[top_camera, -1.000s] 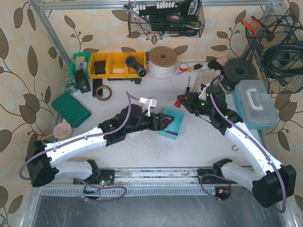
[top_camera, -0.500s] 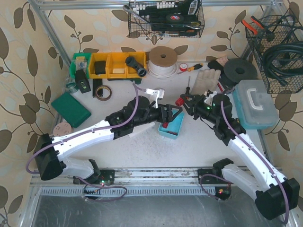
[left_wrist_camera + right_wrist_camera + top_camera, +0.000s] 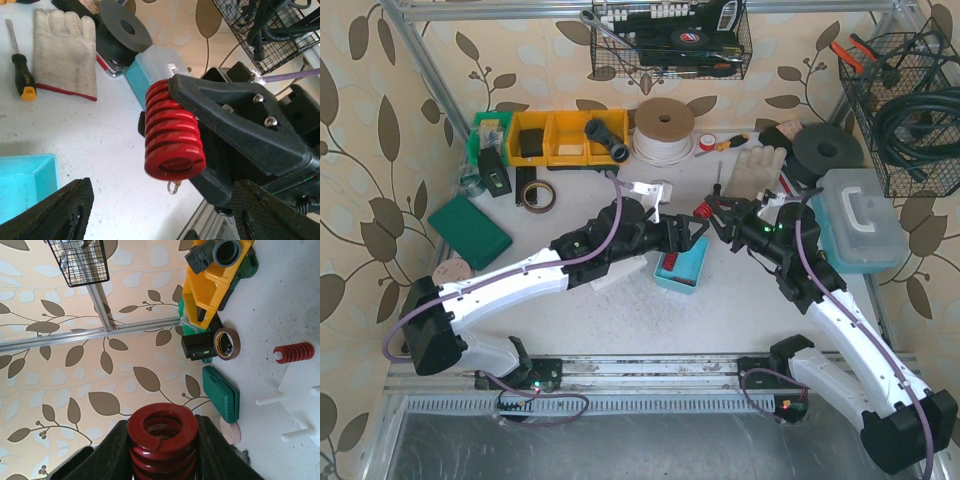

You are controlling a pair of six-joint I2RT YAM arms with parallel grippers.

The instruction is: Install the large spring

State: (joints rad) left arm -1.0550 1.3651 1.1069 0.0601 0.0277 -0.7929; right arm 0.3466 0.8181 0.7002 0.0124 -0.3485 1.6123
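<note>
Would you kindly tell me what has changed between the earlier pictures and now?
The left gripper has moved off the teal tray, away from the arm bases, and now faces the large red spring with its fingers open. The right gripper stayed shut on the spring and barely shifted, though its arm swung round. The tray did not move.

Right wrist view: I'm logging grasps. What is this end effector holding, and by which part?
The large red spring, clamped across its coiled sides by the right end effector, open end protruding.
</note>
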